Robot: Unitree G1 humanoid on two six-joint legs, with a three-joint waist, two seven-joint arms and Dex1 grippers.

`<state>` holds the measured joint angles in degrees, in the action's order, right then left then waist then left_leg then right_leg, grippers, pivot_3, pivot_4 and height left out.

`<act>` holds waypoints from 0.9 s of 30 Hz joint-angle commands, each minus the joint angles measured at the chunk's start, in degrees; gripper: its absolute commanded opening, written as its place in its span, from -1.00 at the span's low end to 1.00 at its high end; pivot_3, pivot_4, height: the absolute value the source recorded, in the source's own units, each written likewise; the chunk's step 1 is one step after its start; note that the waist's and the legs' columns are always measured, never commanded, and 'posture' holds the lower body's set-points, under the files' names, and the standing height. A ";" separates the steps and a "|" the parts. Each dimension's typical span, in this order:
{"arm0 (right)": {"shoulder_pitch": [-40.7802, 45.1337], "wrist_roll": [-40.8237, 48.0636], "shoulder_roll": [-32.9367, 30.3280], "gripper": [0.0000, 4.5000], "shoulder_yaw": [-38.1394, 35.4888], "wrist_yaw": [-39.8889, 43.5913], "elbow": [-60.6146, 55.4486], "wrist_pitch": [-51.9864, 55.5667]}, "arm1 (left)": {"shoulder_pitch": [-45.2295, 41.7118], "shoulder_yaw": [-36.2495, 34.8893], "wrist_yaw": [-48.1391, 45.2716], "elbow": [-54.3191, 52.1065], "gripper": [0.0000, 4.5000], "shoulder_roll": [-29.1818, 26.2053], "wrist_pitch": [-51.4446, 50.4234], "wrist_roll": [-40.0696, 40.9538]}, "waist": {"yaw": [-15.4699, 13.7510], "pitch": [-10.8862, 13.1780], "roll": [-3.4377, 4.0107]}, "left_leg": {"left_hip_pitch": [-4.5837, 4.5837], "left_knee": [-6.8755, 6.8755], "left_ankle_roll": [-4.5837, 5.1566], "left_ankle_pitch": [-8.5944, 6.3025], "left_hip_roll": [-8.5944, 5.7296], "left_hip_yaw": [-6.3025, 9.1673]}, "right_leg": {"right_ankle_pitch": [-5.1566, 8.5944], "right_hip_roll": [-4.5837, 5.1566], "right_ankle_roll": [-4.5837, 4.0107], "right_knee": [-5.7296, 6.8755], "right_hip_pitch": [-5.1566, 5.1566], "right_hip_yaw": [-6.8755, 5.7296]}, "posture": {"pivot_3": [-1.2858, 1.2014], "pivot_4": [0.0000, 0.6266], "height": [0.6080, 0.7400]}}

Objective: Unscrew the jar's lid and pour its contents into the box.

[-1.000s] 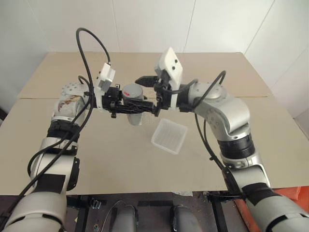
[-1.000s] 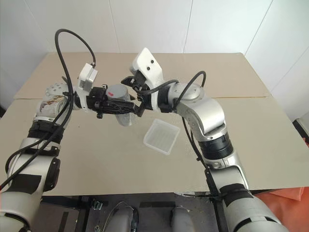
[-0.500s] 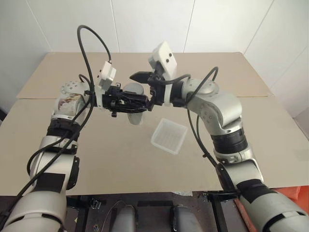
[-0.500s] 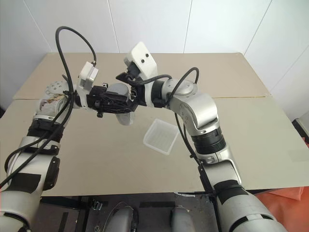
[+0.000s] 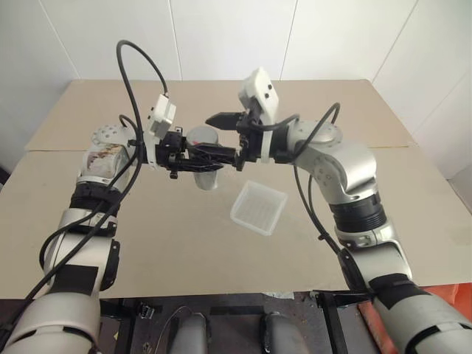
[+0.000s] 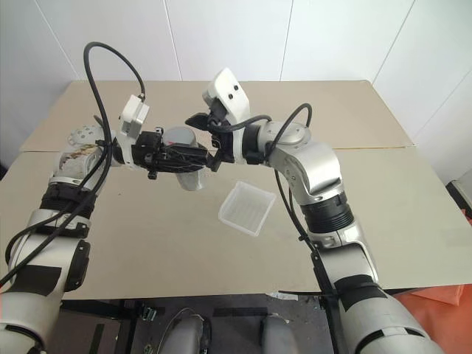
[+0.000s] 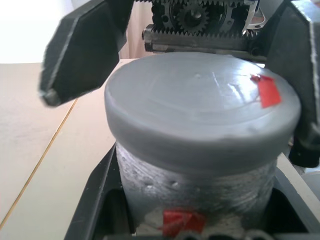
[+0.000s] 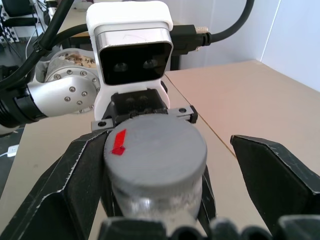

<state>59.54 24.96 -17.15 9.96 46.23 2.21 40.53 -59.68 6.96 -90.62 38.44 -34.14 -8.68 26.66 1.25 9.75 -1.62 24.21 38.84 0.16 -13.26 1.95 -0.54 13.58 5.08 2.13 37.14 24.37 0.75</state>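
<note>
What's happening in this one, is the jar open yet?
Not yet. The left gripper is shut on the jar, holding it up above the table. The grey lid is on the jar. The right gripper is open, its fingers on either side of the lid without clamping it. The box sits on the table below and to the right of the jar, nothing poured into it so far.

Right hand (image 5: pixel 230 133): swung in over the lid (image 5: pixel 200 135) half a second back, since eased slightly back toward frame right; fingers spread wide either side of the lid.
</note>
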 commanded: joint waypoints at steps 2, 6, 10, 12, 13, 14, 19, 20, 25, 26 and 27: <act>-0.84 -0.50 -4.79 0.97 -6.16 -1.11 1.49 -1.67 | 0.69 -1.15 -1.88 -3.54 -0.12 -2.00 0.45 2.30 | -0.04 0.00 0.00 | 0.00 0.00 0.00 0.00 0.00 0.00 | 0.00 0.00 0.00 -0.01 0.00 0.00 | 0.03 -0.52 1.00; -2.02 0.06 -6.96 0.97 -6.48 -0.37 1.16 -1.89 | 1.05 -1.25 -1.88 -3.77 -0.12 -2.36 0.32 2.51 | -0.08 0.00 0.00 | 0.00 0.00 0.00 0.00 0.00 0.00 | 0.00 0.00 0.00 -0.01 -0.01 0.00 | 0.03 -0.52 1.00; -3.66 0.65 -8.78 0.97 -7.25 0.64 -0.08 -1.88 | 1.66 -1.38 -1.88 -4.53 -0.12 -2.74 -0.03 2.68 | -0.49 0.00 0.00 | 0.03 0.00 0.00 0.00 -0.01 0.00 | 0.00 0.04 0.00 -0.04 -0.04 -0.06 | 0.03 -0.52 1.00; -4.15 0.97 -9.20 0.97 -7.99 0.66 -0.60 -1.49 | 1.82 -1.32 -1.88 -4.67 -0.12 -2.91 -0.13 2.80 | -0.23 0.00 0.00 | 0.03 -0.02 0.00 0.00 0.00 -0.01 | 0.00 0.02 0.00 -0.03 0.00 -0.03 | 0.03 -0.52 1.00; -4.46 1.11 -9.47 0.97 -8.26 0.79 -1.01 -1.38 | 1.86 -1.30 -1.88 -4.71 -0.12 -2.96 -0.16 2.82 | 0.00 0.00 0.00 | 0.03 -0.02 0.00 0.00 0.00 -0.01 | 0.00 0.00 0.00 -0.03 0.00 -0.02 | 0.03 -0.52 1.00; -4.83 1.25 -9.77 0.97 -8.46 0.93 -1.59 -1.25 | 1.87 -1.32 -1.88 -4.68 -0.12 -2.98 -0.19 2.78 | 0.13 0.00 0.00 | 0.01 -0.02 0.00 0.00 0.00 -0.01 | 0.00 0.00 0.00 -0.02 0.00 0.00 | 0.03 -0.52 1.00; -5.92 3.47 -10.89 0.97 -9.15 2.00 -6.95 0.41 | 0.84 -1.35 -1.88 -2.95 -0.12 -2.12 0.25 1.89 | 0.01 0.00 0.00 | 0.02 -0.01 0.00 0.00 0.00 -0.01 | 0.00 0.01 0.00 -0.03 -0.01 0.00 | 0.03 -0.52 1.00; -5.77 4.35 -10.72 0.97 -9.28 1.85 -8.47 1.26 | 0.52 -1.34 -1.88 -2.40 -0.12 -1.75 0.40 1.62 | -0.08 0.00 0.00 | 0.02 -0.01 0.00 0.00 0.00 -0.01 | 0.00 0.01 0.00 -0.03 -0.01 0.00 | 0.03 -0.52 1.00; -3.30 7.91 -7.55 0.97 -7.84 -0.49 -14.47 5.42 | -1.45 -1.27 -1.88 1.11 -0.12 1.06 1.71 0.24 | -0.18 0.00 0.00 | 0.01 0.01 0.00 0.00 0.00 0.00 | 0.00 0.00 0.00 -0.02 -0.02 -0.01 | 0.03 -0.52 1.00; -2.86 7.62 -6.76 0.97 -7.07 -1.00 -14.79 5.60 | -1.75 -1.29 -1.88 1.44 -0.12 1.53 1.83 0.14 | -0.16 0.00 0.00 | 0.01 0.00 0.00 0.00 0.00 0.00 | 0.00 0.00 0.00 -0.02 -0.02 -0.01 | 0.03 -0.52 1.00; -2.31 7.51 -5.87 0.97 -6.26 -1.45 -15.05 5.80 | -1.96 -1.26 -1.88 1.55 -0.12 1.96 1.92 0.17 | -0.18 0.00 0.00 | 0.01 0.00 0.00 0.00 0.00 0.01 | 0.00 0.00 0.00 -0.02 -0.02 -0.01 | 0.03 -0.52 1.00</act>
<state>55.93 31.91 -23.70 3.48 45.78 -10.76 45.80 -59.54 6.59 -92.29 40.23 -32.04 -7.76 26.79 1.06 9.75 -1.62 24.22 38.84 0.16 -13.26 1.95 -0.53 13.58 5.08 2.13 37.12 24.36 0.74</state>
